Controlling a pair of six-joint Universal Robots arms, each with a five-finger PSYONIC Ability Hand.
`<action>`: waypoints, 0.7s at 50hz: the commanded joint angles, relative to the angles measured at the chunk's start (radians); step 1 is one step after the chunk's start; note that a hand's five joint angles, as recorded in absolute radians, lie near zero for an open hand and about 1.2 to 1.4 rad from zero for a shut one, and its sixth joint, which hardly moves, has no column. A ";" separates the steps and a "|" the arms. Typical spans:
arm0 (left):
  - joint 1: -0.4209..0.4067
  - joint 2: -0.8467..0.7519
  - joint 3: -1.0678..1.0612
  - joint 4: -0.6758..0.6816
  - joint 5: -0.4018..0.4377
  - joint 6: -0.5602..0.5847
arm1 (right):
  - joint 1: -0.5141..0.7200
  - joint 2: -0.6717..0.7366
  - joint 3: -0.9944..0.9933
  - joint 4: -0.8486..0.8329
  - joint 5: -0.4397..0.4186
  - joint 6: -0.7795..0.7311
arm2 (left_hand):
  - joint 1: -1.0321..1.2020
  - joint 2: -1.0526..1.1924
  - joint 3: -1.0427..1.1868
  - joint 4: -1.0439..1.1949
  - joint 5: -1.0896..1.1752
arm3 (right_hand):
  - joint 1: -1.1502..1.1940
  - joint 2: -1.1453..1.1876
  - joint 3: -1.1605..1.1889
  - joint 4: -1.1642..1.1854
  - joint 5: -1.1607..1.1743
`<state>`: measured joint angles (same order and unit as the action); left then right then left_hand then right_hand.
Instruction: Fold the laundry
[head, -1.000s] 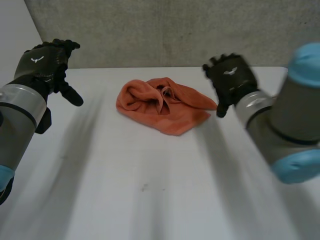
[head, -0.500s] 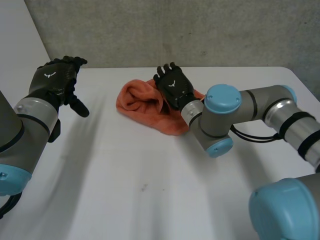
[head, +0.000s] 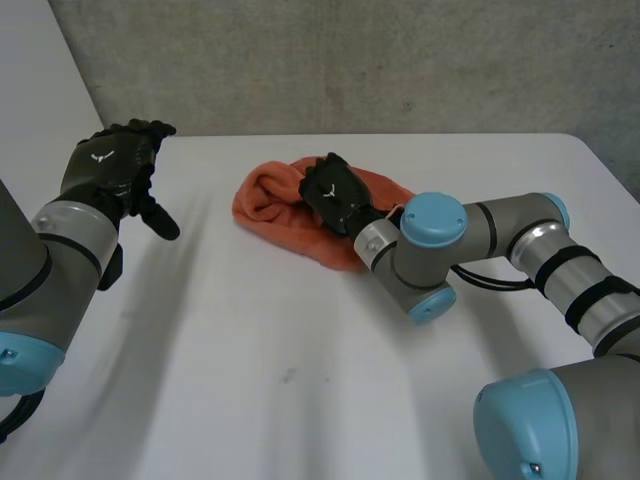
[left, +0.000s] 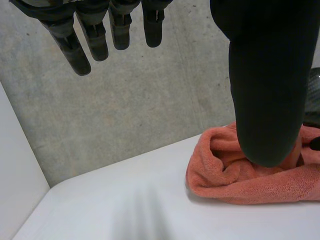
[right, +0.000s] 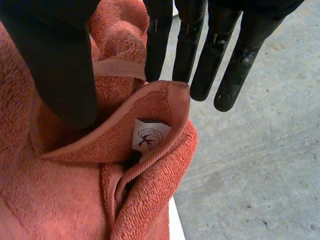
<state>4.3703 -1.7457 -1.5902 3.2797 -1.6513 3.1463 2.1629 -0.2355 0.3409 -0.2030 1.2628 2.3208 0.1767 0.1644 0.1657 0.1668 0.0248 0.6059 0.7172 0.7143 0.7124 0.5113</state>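
A crumpled orange terry towel (head: 272, 205) lies bunched in a loose heap on the white table (head: 300, 350), toward the table's far edge and near the grey concrete wall (head: 350, 60).

The right hand (head: 335, 190) rests over the top of the towel, roughly at the middle of the heap. The right arm (head: 500, 225) reaches in across the table from the towel's right side. In the right wrist view the towel (right: 60, 190) lies right under the right hand (right: 60, 60). The fingers (right: 225, 65) are straight and slightly spread, and they reach past a hemmed edge of the towel. The thumb stands apart from them over the cloth and nothing is pinched between, so this hand is open. A small white label (right: 148, 136) with a dark mark sits in a fold of the towel, just inside the hem and below the fingertips.

The left hand (head: 105, 170) hangs above the table, well apart from the towel on its left side, at the end of the left arm (head: 50, 260). In the left wrist view its fingers (left: 75, 45) hang straight and relaxed and its thumb (left: 270, 90) is held away from them. The hand is open and holds nothing. Beyond the thumb in that view, the towel (left: 240, 175) shows as a rolled, folded-over lump on the table (left: 125, 200), with the wall (left: 125, 100) behind it.
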 joint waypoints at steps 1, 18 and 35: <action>0.000 0.002 -0.004 0.000 0.001 0.000 | 0.000 0.005 0.000 -0.001 0.001 -0.067 | -0.002 0.010 0.009 0.008 -0.025 | 0.595 0.483 0.486 0.488 0.515; 0.000 0.002 -0.004 0.000 0.002 0.000 | 0.005 -0.368 0.324 -0.058 0.075 -0.132 | -0.002 0.010 0.009 0.008 -0.025 | 0.790 0.679 0.682 0.684 0.710; -0.002 -0.003 -0.004 0.012 0.004 0.001 | -0.006 -0.987 0.636 0.127 0.084 0.270 | -0.002 0.010 0.009 0.008 -0.025 | 0.790 0.679 0.682 0.684 0.710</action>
<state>4.3701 -1.7464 -1.5938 3.2811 -1.6490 3.1462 2.1511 -1.0863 0.9692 -0.2074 1.3468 2.5502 0.1768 0.1644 0.1657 0.1668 0.0247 0.9878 1.1746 1.1791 1.1876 0.9929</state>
